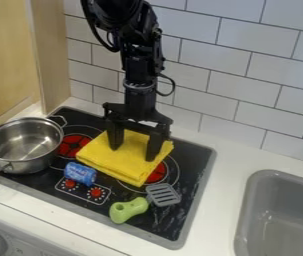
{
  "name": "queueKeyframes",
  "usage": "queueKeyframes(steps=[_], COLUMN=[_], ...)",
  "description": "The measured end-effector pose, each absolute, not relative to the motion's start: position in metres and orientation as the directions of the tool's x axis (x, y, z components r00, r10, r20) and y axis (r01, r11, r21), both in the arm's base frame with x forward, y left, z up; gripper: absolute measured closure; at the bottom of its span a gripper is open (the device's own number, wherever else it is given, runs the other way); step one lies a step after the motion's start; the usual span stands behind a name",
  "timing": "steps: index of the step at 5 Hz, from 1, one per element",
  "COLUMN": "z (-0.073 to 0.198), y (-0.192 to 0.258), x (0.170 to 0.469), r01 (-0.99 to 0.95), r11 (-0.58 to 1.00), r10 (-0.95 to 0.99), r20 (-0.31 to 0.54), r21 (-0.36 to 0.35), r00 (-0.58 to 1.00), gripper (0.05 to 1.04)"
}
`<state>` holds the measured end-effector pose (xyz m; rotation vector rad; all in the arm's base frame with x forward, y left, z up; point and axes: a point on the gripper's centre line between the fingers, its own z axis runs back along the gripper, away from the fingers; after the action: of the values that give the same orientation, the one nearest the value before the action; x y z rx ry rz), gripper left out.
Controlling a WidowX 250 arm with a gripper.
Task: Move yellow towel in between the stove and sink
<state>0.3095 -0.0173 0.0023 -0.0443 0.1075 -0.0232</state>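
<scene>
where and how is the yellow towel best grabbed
Probably by its middle, from straight above: the yellow towel lies folded into a flat pad on the stove, so the spread fingers could close inward and bunch the cloth between them.

The black arm [139, 60] has a rounded upper joint [123, 15], pale-marked wrist ring [139, 86], black cables [174, 89] looping at ten and three o'clock, and blocky two-finger gripper [133, 152].

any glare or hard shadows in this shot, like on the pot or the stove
camera view: bright reflections inside the metal pot, pale streaks on the black stove, glare or smudges, can't tell which; no hard-edged shadow stands out on the white counter
</scene>
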Motion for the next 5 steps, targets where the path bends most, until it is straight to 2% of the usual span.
queueKeyframes(steps=[2, 5], z=[0.001, 0.000], y=[-0.036, -0.099], x=[0.311, 0.315], r01=[0.069, 0.247], r11=[0.996, 0.968], r10=[-0.074, -0.250], r20=[-0.106, -0.092], r21=[-0.047, -0.048], r00=[0.992, 0.964], gripper=[0.084, 0.084])
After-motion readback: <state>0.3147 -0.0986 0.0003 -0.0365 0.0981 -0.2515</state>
